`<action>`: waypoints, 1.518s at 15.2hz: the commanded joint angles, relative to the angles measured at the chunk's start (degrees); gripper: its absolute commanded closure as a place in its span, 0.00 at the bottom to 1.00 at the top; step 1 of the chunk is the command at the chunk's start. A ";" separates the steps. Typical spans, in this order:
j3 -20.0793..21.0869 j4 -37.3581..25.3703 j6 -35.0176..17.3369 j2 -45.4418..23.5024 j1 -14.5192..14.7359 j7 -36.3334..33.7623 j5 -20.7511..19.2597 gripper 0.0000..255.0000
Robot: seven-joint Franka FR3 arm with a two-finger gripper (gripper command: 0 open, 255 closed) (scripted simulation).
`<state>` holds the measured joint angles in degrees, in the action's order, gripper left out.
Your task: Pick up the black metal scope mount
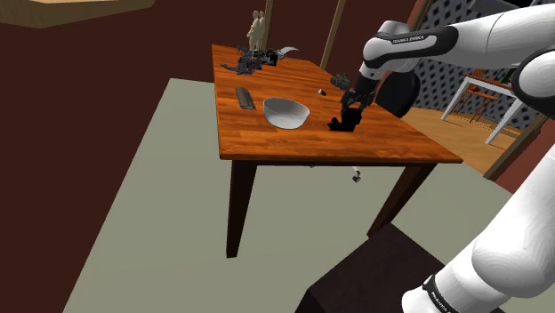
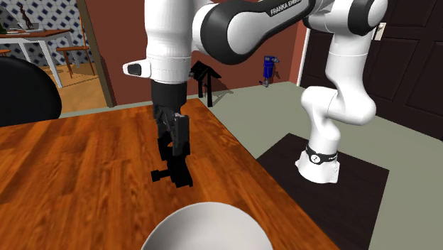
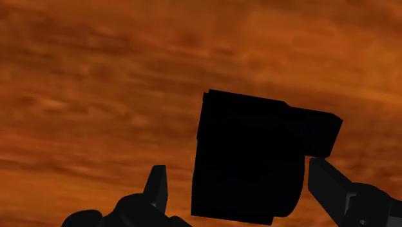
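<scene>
The black scope mount (image 1: 341,124) rests on the wooden table (image 1: 267,142), close to the edge nearest the arm's base. It is a blocky black piece with a short arm sticking out one side (image 3: 248,155). My black gripper (image 1: 350,105) hangs straight over it, pointing down. In the wrist view my gripper (image 3: 241,175) is open and straddles the mount; one finger (image 3: 158,184) stands clear of it and the other finger (image 3: 328,184) is close beside it. In the second exterior view the gripper (image 2: 174,145) reaches down to the mount (image 2: 174,175).
A white bowl (image 1: 286,112) sits just beyond the mount toward the shoulder view's left, also near it as the bowl (image 2: 202,229). A dark flat strip (image 1: 245,98), a pale figurine (image 1: 256,31) and dark clutter (image 1: 253,60) occupy the table's far end. The dark stand (image 1: 374,276) is below.
</scene>
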<state>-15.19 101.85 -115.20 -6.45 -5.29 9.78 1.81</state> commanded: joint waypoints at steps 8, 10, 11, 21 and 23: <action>-0.01 0.40 -0.57 -0.12 -0.02 0.06 0.05 1.00; 0.00 0.43 -0.60 -0.13 -0.01 0.02 0.04 1.00; 0.00 0.34 -0.55 -0.17 -0.02 0.05 0.06 1.00; -0.08 -6.78 7.03 0.31 -0.06 -0.10 -0.14 1.00; -0.09 -8.41 8.59 0.24 -0.09 -0.09 -0.13 1.00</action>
<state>-15.28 94.38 -107.53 -6.20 -5.38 9.72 1.69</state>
